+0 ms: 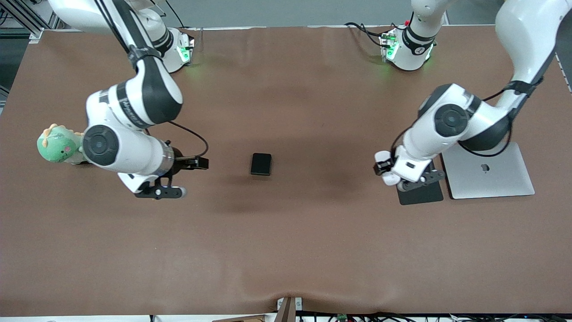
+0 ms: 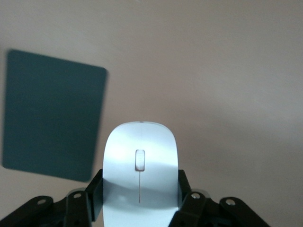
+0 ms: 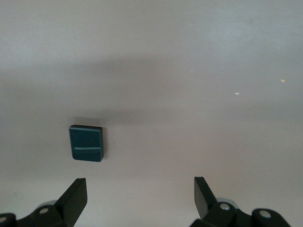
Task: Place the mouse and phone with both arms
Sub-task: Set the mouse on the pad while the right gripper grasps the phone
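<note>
We hold the mouse (image 2: 140, 172) clamped in the left tool (image 2: 140, 201), up in the air just beside the mouse pad (image 2: 52, 116), its long axis running out from the fingers; we judge the pad the likely drop spot. The phone (image 1: 261, 164) lies mid-desk (image 1: 286, 246), toward the right arm's end from the pad, with the right tool (image 3: 140, 196) spread wide, empty, close by it.

Left gripper (image 2: 140, 201) clamped, raised; right gripper (image 3: 140, 196) raised, fingers spread wide.
</note>
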Action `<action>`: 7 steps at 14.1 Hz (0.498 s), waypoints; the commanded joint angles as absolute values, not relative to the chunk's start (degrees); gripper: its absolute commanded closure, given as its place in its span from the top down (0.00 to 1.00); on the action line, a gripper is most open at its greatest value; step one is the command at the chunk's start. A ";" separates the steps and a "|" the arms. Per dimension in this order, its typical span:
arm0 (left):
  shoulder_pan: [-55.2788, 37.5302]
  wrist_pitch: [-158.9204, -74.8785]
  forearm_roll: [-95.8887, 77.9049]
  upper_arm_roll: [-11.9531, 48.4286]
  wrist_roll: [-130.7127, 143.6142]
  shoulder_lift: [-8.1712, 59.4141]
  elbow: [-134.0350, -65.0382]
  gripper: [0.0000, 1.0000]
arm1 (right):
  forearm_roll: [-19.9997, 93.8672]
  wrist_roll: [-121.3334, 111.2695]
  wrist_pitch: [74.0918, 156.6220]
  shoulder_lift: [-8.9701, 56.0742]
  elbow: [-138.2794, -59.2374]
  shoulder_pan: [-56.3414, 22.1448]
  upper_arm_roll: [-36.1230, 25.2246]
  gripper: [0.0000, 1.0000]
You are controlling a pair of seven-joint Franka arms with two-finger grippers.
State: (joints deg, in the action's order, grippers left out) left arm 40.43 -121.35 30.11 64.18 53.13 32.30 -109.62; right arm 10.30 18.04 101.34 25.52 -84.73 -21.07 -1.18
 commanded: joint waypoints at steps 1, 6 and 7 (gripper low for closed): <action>47.17 -120.76 30.59 64.78 45.30 30.41 -111.18 0.34 | 11.25 22.74 104.14 27.77 -84.29 -24.16 -1.50 1.00; 53.95 -122.94 38.30 64.51 40.61 31.90 -120.04 0.34 | 11.43 24.43 108.62 32.16 -84.46 -28.64 -1.49 1.00; 54.92 -125.74 40.76 64.51 40.43 32.69 -122.76 0.34 | 11.34 24.43 109.24 33.21 -84.38 -29.17 -1.49 1.00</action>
State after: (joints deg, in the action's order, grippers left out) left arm 53.24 -121.55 36.87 63.77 40.28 32.71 -117.14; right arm 10.34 23.69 108.01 31.52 -84.84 -27.92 -1.14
